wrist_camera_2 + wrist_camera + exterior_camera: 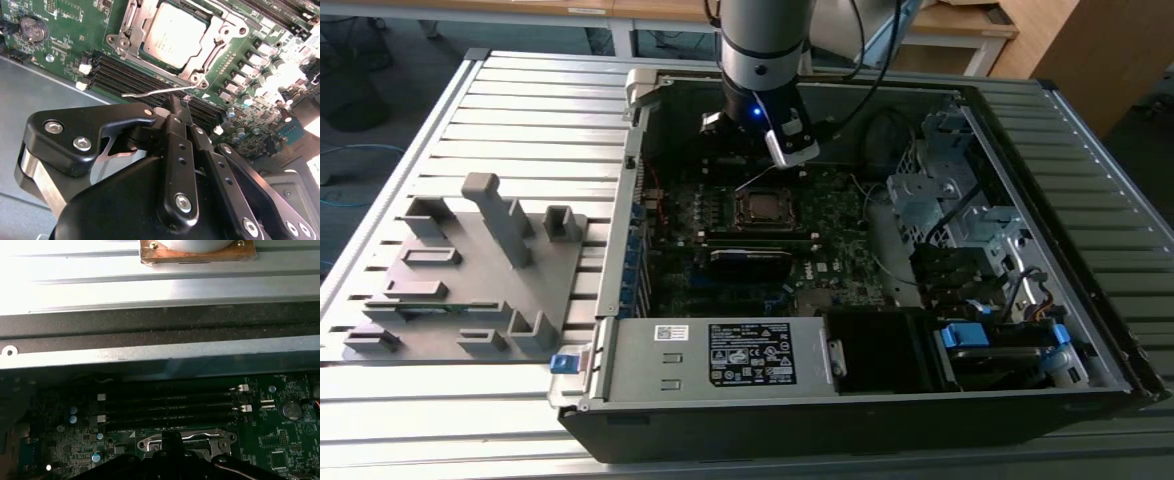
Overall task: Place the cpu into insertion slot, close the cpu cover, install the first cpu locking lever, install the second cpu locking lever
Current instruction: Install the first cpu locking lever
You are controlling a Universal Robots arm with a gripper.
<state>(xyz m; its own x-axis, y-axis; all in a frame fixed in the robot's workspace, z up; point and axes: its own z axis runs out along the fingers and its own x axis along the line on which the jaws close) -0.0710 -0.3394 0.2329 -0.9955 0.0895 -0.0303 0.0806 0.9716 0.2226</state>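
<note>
Black metal two-finger gripper (174,103), lowered into open dark tower computer case (854,430) lying on its side. Jaws drawn fully together, no gap visible, pinched on thin silver wire locking lever (145,93) crossing the tips and held above the board. Just beyond the jaw tips: small flat square cpu (172,32) with dull silver-grey metal top, seated level in square black insertion slot (161,60). Over the same, equally close to the tips: thin silver metal cpu cover (222,42), folded down flat, framing the chip top in its large central window. Directly beneath the tips, between jaws and socket: row of long narrow black memory slots (125,75). Under all of the above: green motherboard (65,45). Off to one side of the jaws, well apart, on the board: round silver coin battery (32,29). Far from the jaws, along the case's near edge in the exterior view: grey labelled power-supply box (720,355). Outside the case, well apart from the jaws, toward the exterior view's left: grey moulded fixture tray (467,270) resting on ribbed pale metal table (520,90).
</note>
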